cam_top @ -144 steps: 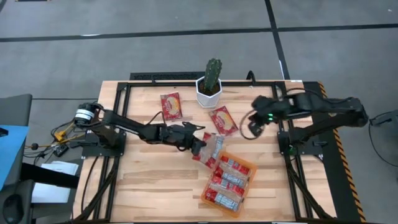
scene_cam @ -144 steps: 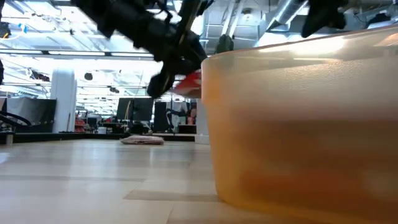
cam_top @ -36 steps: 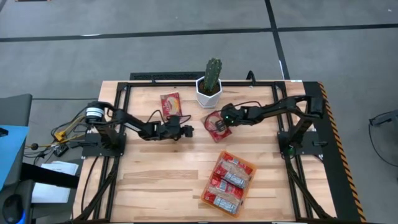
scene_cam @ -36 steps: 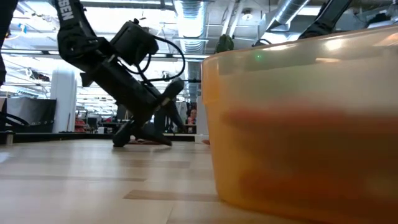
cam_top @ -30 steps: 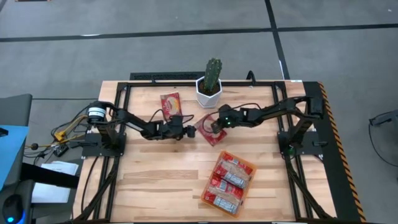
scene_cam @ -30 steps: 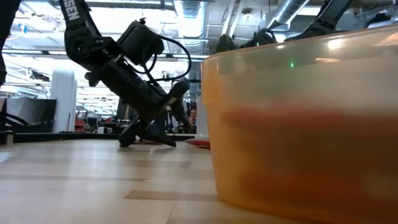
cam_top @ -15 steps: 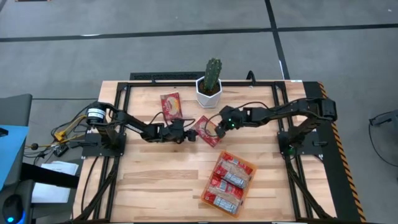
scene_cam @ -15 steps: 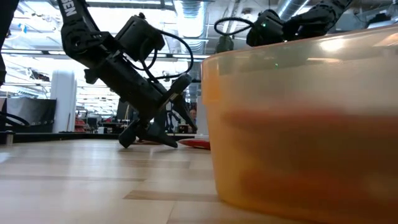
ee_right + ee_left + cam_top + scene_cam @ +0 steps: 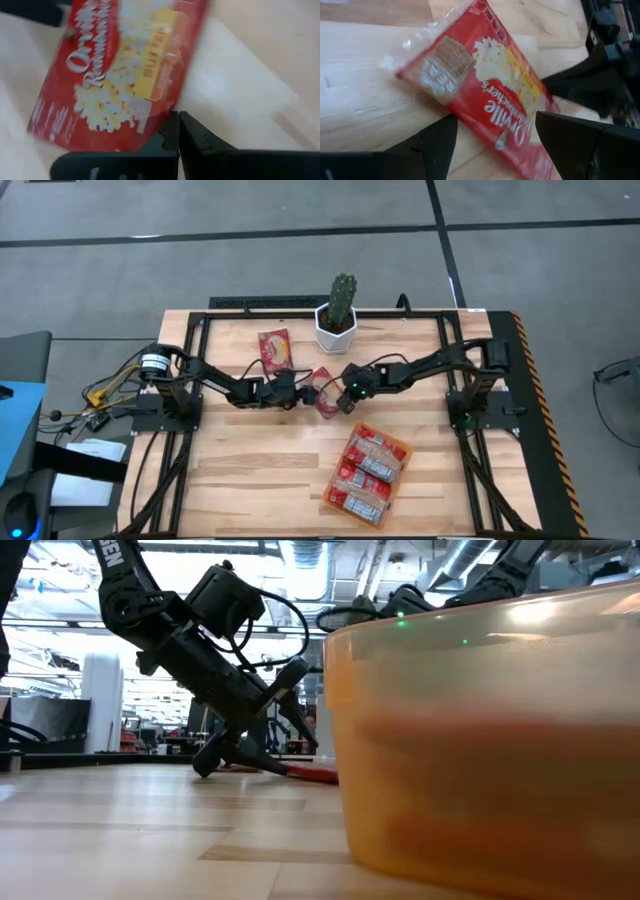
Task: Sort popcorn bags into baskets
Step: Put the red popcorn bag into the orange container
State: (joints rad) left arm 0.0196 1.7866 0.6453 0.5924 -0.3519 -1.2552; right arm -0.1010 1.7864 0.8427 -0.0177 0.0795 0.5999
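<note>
Right gripper (image 9: 338, 402) pinches popcorn bag (image 9: 326, 392) just below cactus pot (image 9: 336, 330), prob. passing it (handover?) to left gripper (image 9: 306, 394), whose fingers are part open around it.

I see a pale wood plank table (image 9: 250, 460) with visible grain and a soft satin sheen. The bag (image 9: 485, 95) under my left wrist camera is glossy red film, crinkled, with a clear sealed edge. The tray (image 9: 480, 740) is translucent orange plastic, smooth and slightly frosted. My left fingers (image 9: 435, 145) look matt black plastic; the arms are dark, semi-matt.
</note>
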